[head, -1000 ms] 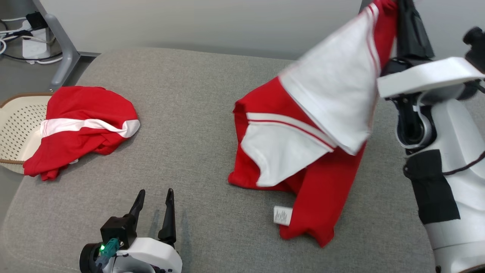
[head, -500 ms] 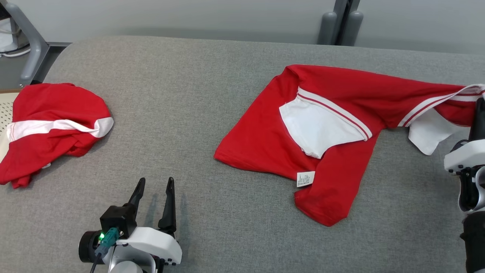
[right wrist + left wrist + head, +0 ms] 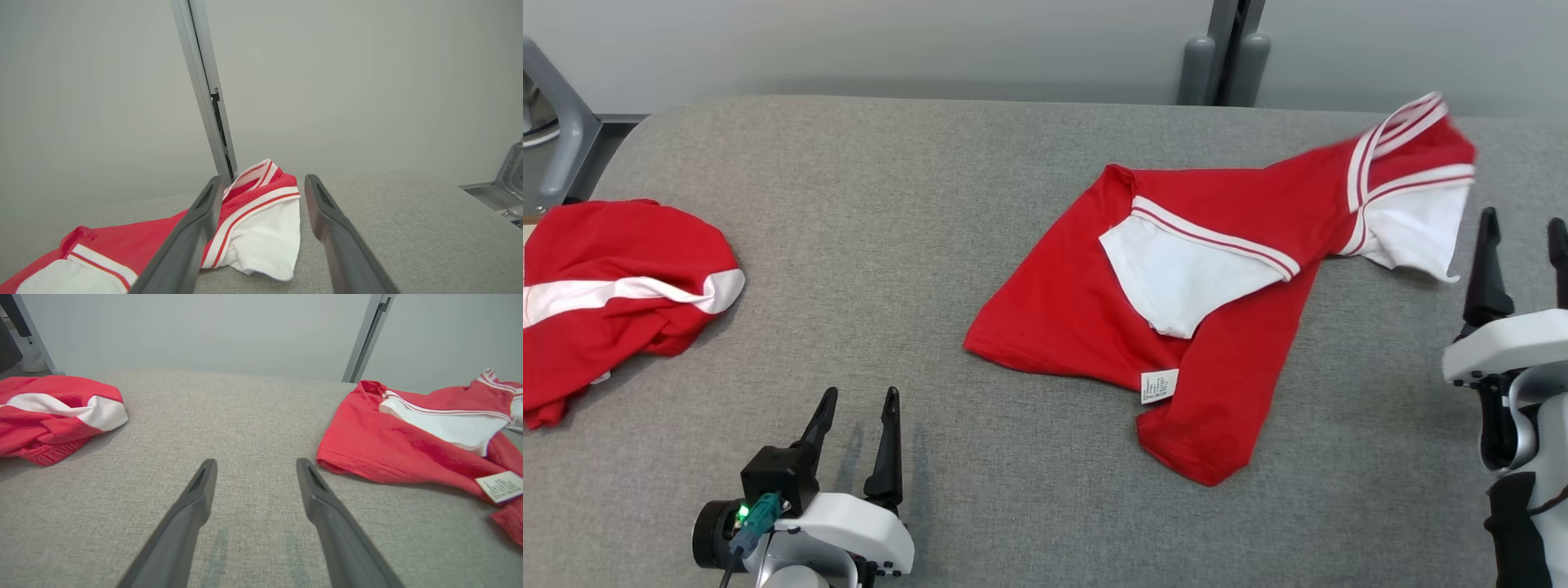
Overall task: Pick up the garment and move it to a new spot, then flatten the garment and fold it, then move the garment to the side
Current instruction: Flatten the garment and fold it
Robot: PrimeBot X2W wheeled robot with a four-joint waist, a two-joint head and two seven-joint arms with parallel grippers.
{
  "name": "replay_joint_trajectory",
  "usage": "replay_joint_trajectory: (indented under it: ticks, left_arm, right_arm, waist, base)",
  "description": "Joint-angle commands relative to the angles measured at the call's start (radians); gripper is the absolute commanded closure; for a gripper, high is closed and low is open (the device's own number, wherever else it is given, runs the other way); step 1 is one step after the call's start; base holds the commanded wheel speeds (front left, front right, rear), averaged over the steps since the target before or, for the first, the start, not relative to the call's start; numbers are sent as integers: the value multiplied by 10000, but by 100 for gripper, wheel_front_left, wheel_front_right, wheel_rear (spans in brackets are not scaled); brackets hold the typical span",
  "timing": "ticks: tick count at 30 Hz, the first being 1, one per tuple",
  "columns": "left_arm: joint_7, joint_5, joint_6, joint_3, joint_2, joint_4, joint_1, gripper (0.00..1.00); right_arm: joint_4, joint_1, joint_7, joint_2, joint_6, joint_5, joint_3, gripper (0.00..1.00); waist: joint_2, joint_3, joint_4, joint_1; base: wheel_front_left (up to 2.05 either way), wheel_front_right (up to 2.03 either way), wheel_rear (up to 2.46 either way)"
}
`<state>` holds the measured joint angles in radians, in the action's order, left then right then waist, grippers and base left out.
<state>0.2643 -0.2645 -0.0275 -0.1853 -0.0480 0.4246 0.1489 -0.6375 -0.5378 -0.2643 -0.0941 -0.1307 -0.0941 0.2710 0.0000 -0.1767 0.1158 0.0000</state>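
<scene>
Garment (image 3: 1054,314) dropped from R gripper (image 3: 1524,219), now wide-open, empty like L gripper (image 3: 859,394); L wrist shows 2nd shirt (image 3: 53,416).

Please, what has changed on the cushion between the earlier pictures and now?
The right end effector held the red and white shirt up by one sleeve, lowered it onto the grey cushion, then opened and let the sleeve go. The left end effector stayed open and at rest, and the crumpled shirt on the left did not move.
</scene>
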Motion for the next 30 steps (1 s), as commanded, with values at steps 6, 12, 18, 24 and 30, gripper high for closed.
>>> replay_joint_trajectory:
  ticks: [6, 12, 18, 24, 30]
  left_arm:
    - [3, 80, -3, 38, -45, -3, -79, 0]
    - [3, 182, 87, 36, -45, 62, -84, 0]
    - [2, 149, 154, -96, -44, 211, 250, 0]
    - [1, -13, 188, -182, -42, 519, 666, 0]
    - [1, -11, 121, -2, -48, 923, 1041, 0]
  right_arm:
    - [1033, 582, -2, -39, -1, 292, -851, 0]
    - [1972, 1256, -2, 84, -1, 271, -1752, 0]
    - [2335, 1908, -2, 242, -1, -101, -2384, 0]
    - [2391, 2315, -2, 337, -1, -427, -2670, 0]
    - [2517, 2324, -2, 393, -1, -544, -2826, 0]
  waist:
    - [0, 96, -246, 0]
    - [0, 161, -676, 0]
    - [0, -27, -1183, 0]
    - [0, -356, -1707, 0]
    - [0, -734, -2201, 0]
  base:
    - [0, 0, 0]
    - [0, 0, 0]
    - [0, 0, 0]
    - [0, 0, 0]
    - [0, 0, 0]
